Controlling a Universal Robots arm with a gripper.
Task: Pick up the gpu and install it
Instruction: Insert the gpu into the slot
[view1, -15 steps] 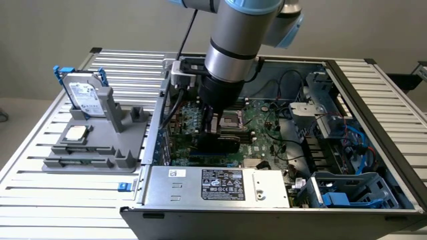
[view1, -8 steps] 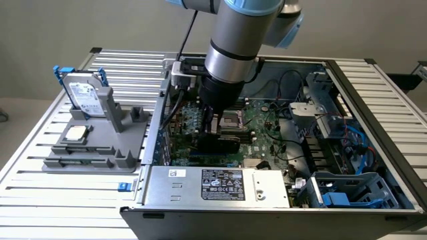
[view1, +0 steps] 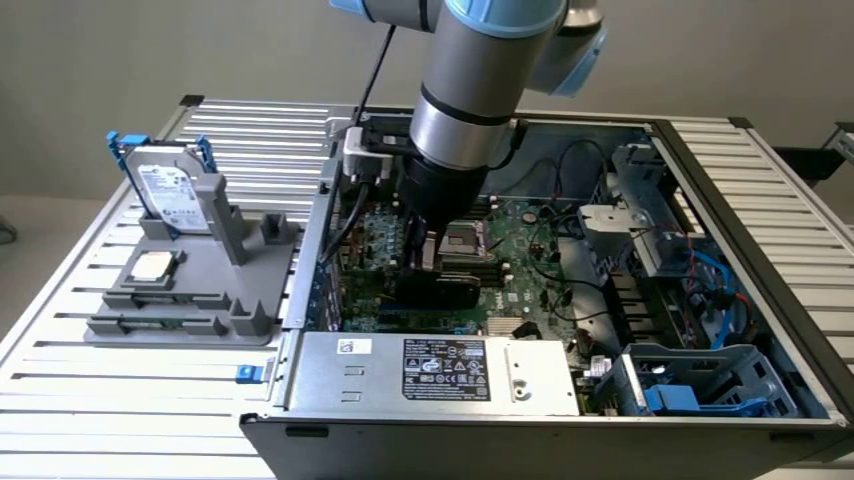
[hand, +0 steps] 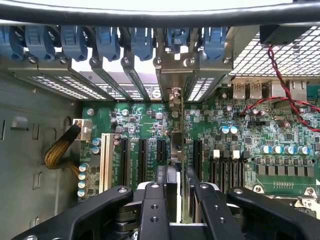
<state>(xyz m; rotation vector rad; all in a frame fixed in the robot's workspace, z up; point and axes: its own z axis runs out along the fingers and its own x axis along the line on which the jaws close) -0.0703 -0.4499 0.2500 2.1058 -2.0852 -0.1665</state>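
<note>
- The open computer case (view1: 747, 200) lies on its side on the slatted table (view1: 80, 330), and the arm (view1: 481, 80) reaches straight down into it.
- Inside the case is the green motherboard (view1: 534, 260), and we have black cables, a silver power-supply box (view1: 427, 370) along the near wall and blue plastic drive cages (view1: 694, 380) at the exterior view's right.
- The gripper (hand: 176, 192) is down over the board's expansion slots, and its fingers (hand: 154, 210) are drawn in narrow, clamped on the gpu (hand: 172, 165).
- The gpu stands on edge between the fingers, seen edge-on from the wrist, its silver end bracket (hand: 172, 75) up against the row of rear slot openings with blue clips (hand: 107, 42).
- In the exterior view the gpu (view1: 441, 290) is the dark slab just under the gripper, low over the motherboard; whether it is fully seated in the slot I cannot tell.
- The wrist view catches a white slot (hand: 105, 160) and black slots either side of the card, plus a braided yellow cable (hand: 60, 152) toward the case wall.
- Outside the case, at the exterior view's left, a grey holder (view1: 200, 290) carries a silver hard drive (view1: 174, 195) standing upright in a blue-handled frame, and a small square processor chip (view1: 150, 266) lying flat.
- There's a white label on the drive and a black-and-white label (view1: 447, 368) on the power supply; the print on both is too small to read.
</note>
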